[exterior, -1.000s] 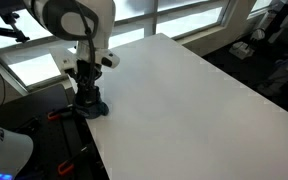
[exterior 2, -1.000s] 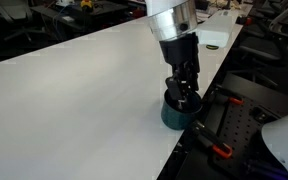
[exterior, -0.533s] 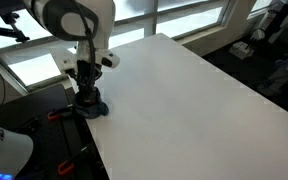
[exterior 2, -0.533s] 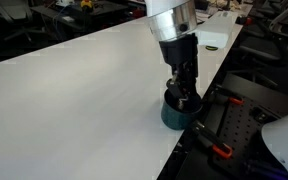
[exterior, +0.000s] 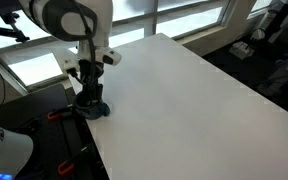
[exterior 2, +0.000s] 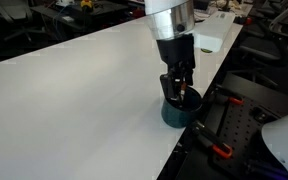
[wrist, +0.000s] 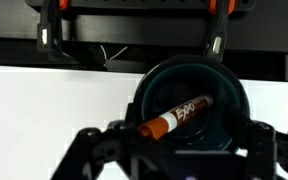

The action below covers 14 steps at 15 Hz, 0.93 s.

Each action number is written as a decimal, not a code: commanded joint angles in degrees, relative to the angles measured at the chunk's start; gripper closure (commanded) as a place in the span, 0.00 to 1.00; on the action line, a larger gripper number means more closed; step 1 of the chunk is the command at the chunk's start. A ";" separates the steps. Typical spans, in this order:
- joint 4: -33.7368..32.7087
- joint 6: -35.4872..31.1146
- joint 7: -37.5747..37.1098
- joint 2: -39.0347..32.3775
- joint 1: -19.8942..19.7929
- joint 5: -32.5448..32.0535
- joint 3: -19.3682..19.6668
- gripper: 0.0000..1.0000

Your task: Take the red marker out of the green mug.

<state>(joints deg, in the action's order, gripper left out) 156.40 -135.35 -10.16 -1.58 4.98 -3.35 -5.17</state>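
On the white table (exterior 2: 74, 100) the green mug (exterior 2: 176, 117) is seen, the red marker (wrist: 174, 118) lying slanted inside it, the gripper (exterior 2: 181, 95) held just above it, jaws spread wide and empty.

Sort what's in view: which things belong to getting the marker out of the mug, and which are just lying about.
For the job:
- marker, lying inside the mug
- mug, near the table edge
- gripper, open over the mug

Lying about:
- white object at the table's far end, too small to identify
- orange-handled clamps beyond the table edge
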 commanded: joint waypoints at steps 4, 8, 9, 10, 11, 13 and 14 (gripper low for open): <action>2.03 -2.84 -5.73 2.32 0.30 -4.78 -0.06 0.66; 1.90 -3.37 -5.86 2.72 0.24 -4.90 -0.19 0.89; 1.89 -3.34 -5.88 2.76 0.25 -4.83 -0.23 0.90; 1.75 -3.58 -5.66 3.00 0.23 -4.76 -0.28 0.96; 1.76 -3.86 -5.15 3.08 0.29 -4.46 -0.42 0.97; 1.93 -4.43 -4.92 2.95 0.32 -4.28 -0.54 0.95; 1.99 -4.66 -4.74 2.94 0.35 -4.16 -0.56 0.95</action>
<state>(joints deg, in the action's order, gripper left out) 156.82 -138.11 -14.01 0.93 5.05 -7.06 -5.48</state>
